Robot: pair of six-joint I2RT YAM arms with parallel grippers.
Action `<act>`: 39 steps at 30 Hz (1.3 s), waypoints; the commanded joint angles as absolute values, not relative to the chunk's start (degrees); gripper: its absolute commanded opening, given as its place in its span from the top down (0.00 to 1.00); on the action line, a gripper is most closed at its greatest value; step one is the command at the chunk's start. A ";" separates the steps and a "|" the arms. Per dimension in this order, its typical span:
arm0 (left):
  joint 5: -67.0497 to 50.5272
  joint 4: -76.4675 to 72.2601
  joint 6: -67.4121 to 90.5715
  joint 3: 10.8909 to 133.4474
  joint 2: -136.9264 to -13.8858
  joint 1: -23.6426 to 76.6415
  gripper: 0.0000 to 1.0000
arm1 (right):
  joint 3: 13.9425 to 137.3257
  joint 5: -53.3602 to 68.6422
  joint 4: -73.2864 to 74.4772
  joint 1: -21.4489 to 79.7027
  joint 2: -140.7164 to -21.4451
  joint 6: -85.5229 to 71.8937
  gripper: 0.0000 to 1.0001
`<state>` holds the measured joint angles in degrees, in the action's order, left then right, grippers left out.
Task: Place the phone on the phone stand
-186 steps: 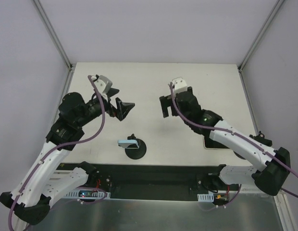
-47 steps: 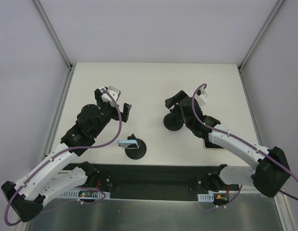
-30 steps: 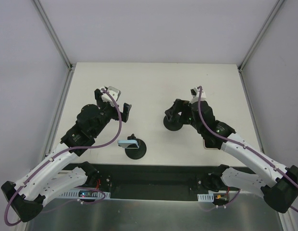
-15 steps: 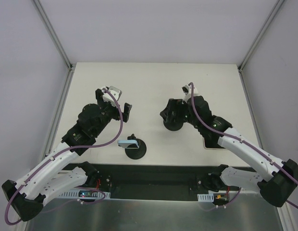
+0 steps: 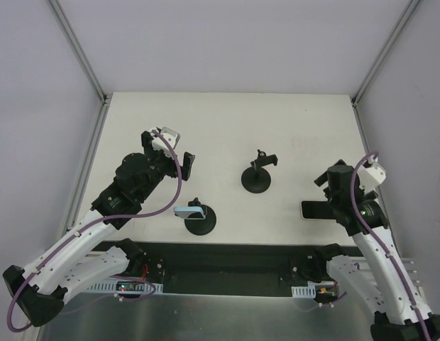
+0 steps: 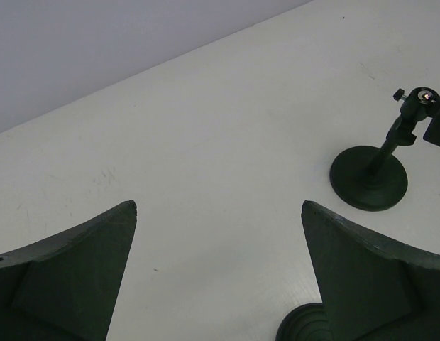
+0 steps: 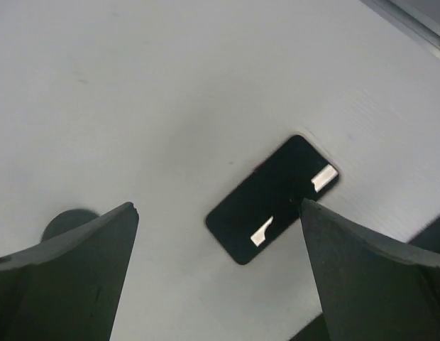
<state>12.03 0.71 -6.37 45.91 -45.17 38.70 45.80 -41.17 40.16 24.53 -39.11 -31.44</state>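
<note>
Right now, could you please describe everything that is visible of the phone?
The phone is a thin black rectangle with rounded corners and a glossy, glass-like face showing two small bright reflections. It lies flat on the white table, on the right side near the edge closest to the arms, not yet on a stand. Only the table touches it. The right gripper hangs above it, its fingers wide apart.
</note>
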 commanded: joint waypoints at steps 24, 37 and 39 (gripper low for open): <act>9.84 -0.53 -3.96 46.49 -42.80 39.46 0.01 | 27.94 -4.49 34.02 -11.95 -55.70 -45.53 0.00; 10.46 -0.61 -4.40 46.32 -43.24 39.46 0.01 | 32.17 2.90 23.30 -11.87 -67.15 -40.88 0.00; 9.85 -0.53 -4.31 46.32 -43.24 39.46 0.01 | 32.60 3.77 20.93 -11.87 -68.11 -39.65 0.00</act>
<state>10.70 0.75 -4.86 45.91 -43.44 39.05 31.92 -0.99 39.68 -11.70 -65.84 -40.69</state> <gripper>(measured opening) 0.992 0.996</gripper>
